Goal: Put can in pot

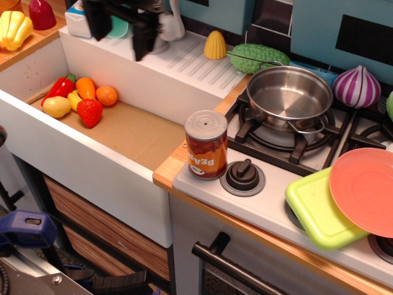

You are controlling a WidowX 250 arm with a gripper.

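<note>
The can (206,144), grey-topped with a red-orange label, stands upright on the front edge of the toy stove, just left of a black knob. The pot (288,93), shiny steel and empty, sits on the stove burner behind and to the right of the can. My gripper (120,27) is black and motion-blurred at the top left, high over the back of the sink, far from the can. Its fingers hang down apart with nothing between them.
Toy fruit and vegetables (80,98) lie in the white sink (73,153). A grey faucet (163,24), yellow corn (215,45) and green gourd (258,57) are behind. A purple onion (357,86), green lid (322,209) and pink plate (365,190) are at right.
</note>
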